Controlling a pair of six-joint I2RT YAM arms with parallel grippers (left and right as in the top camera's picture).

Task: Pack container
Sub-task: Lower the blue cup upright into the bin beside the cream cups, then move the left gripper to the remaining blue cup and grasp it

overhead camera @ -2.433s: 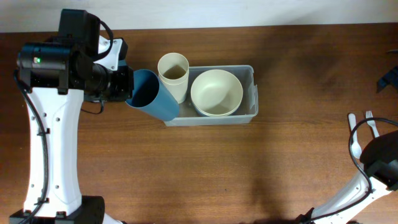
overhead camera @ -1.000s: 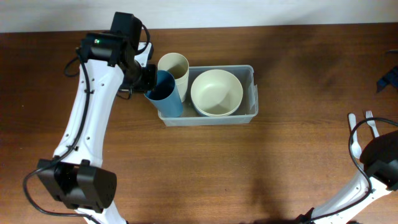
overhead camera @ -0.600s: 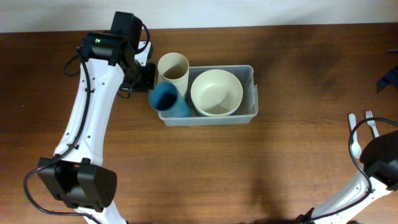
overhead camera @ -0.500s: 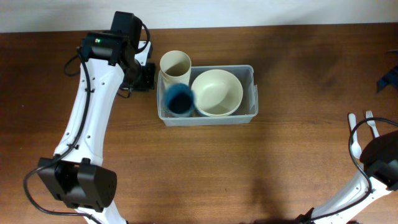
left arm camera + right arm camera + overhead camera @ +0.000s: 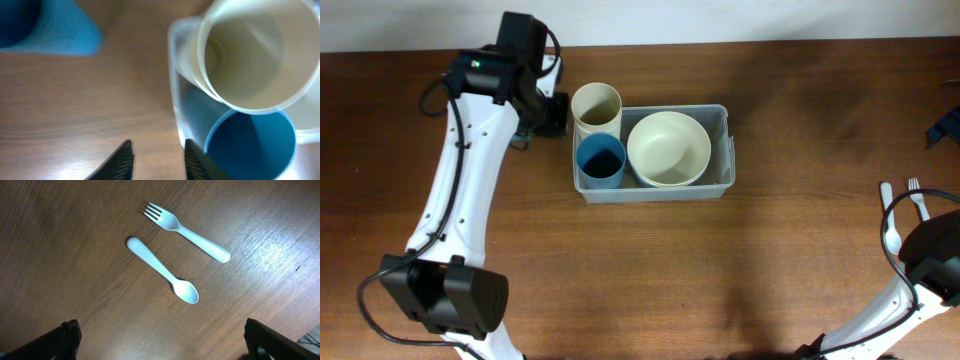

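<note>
A: Container (image 5: 729, 150) is sitting mid-tabletop (image 5: 620, 280), carrying the bowl (image 5: 668, 148), cream cup (image 5: 597, 105) and blue cup (image 5: 601, 162).
B: Left gripper (image 5: 157, 155) is hanging beside it, released and empty. Right gripper (image 5: 165, 340) is gaping over the fork (image 5: 187, 227) and spoon (image 5: 162, 272). I judge both are awaiting packing.

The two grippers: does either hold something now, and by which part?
Neither holds anything. The left gripper is open beside the clear rectangular plastic container; the right gripper is open too.
</note>
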